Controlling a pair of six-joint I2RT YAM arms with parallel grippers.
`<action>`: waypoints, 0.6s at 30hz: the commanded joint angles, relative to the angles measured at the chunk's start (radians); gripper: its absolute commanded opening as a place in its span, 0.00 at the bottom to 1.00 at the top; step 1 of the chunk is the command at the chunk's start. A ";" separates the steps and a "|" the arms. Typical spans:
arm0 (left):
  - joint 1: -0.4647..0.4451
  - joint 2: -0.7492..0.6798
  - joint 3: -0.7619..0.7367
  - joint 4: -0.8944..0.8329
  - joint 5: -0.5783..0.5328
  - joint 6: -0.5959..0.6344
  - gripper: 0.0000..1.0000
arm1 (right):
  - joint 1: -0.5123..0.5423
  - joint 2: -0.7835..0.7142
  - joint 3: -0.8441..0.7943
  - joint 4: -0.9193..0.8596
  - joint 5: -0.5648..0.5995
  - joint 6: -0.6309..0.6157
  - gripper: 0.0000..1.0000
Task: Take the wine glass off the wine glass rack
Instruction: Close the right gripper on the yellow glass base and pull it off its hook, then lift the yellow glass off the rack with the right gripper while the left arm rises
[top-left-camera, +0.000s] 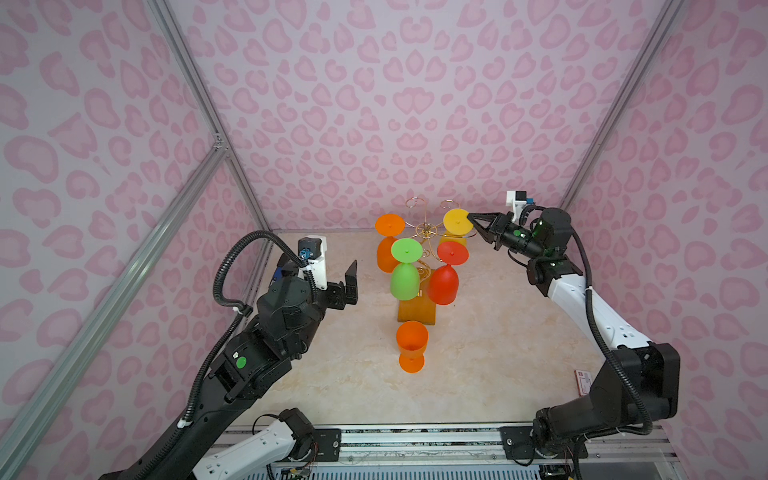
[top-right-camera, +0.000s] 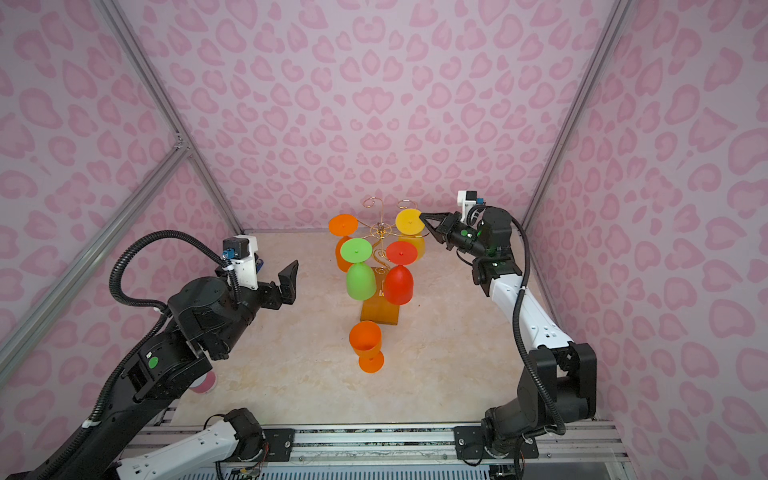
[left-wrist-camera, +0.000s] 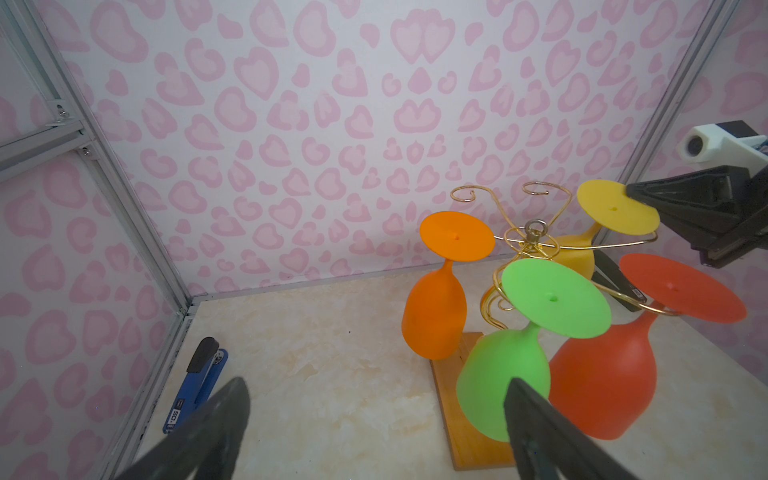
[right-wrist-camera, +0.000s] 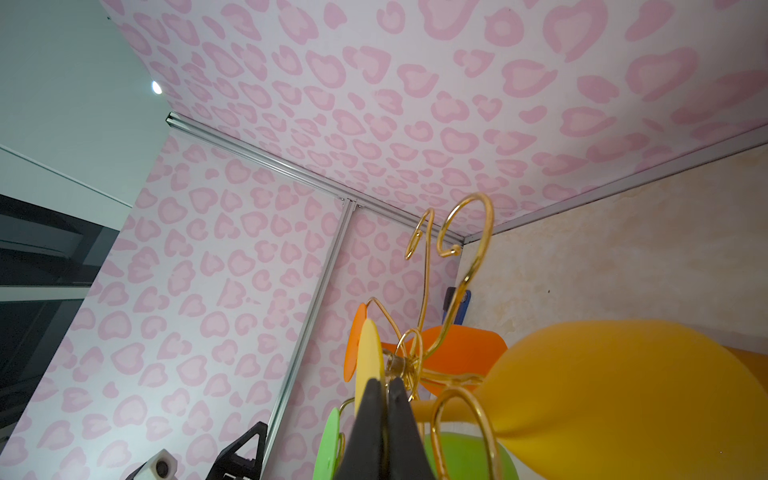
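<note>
Right end effector (top-left-camera: 470, 215) touches the hanging yellow plastic wine glass (top-left-camera: 457, 222).
Pressed together at two o'clock of the gold wire wine glass rack (top-left-camera: 427, 227), likely to slide it off; left end effector (left-wrist-camera: 376, 388) is spread.

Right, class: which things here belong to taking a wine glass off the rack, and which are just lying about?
Job: wine glass rack; yellow glass, shut right gripper at its foot; green glass; red glass; hanging orange glass; standing orange glass on the table.
Lying about: blue stapler; red card; half-hidden pink object.
</note>
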 joint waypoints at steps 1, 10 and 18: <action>0.001 -0.001 -0.001 0.012 0.008 -0.004 0.97 | 0.002 0.018 0.017 0.064 0.001 0.006 0.00; 0.002 0.008 0.000 0.012 0.025 -0.007 0.97 | -0.035 0.046 0.034 0.111 0.008 0.029 0.00; 0.001 0.015 -0.009 0.020 0.049 -0.003 0.97 | -0.120 0.025 0.007 0.180 0.009 0.072 0.00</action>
